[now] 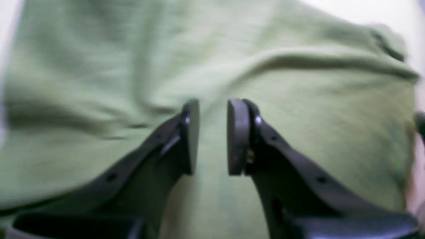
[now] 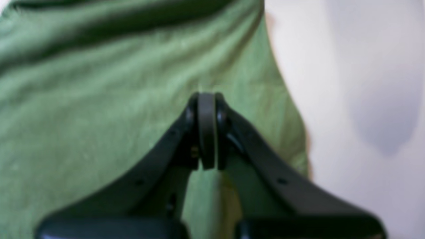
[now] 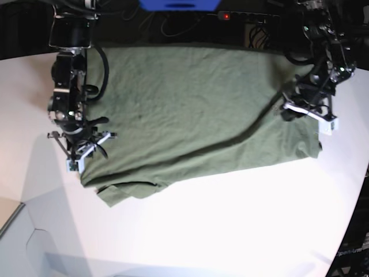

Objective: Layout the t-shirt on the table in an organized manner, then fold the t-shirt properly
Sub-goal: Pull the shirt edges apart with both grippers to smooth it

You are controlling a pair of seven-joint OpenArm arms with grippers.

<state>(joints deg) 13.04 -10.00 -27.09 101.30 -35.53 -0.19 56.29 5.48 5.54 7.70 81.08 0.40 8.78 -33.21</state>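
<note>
1. T-shirt (image 3: 190, 109), olive green, lies spread over the far half of the white counter (image 3: 230, 225), wrinkled, not yet folded.
2. Its near hem runs slanted across the counter; a sleeve or corner bunches at the near-left (image 3: 124, 190) in the base view.
3. Right claw (image 2: 207, 99) is at the base view's left, over the shirt's edge (image 3: 86, 147). Pads pressed together, closed. Whether any cloth is pinched between them I cannot tell; the wrist view is blurred.
4. Right wrist view: green cloth under the claw, bare counter to the right of it.
5. Left claw (image 1: 213, 109) is at the base view's right, at the shirt's other side (image 3: 300, 107). Pads stand a little apart with a gap between them, nothing clamped in it; cloth lies below.
6. Left wrist view: a raised fold (image 1: 332, 59) runs across the cloth beyond the claw.
7. No containers on the counter; only the shirt.
</note>
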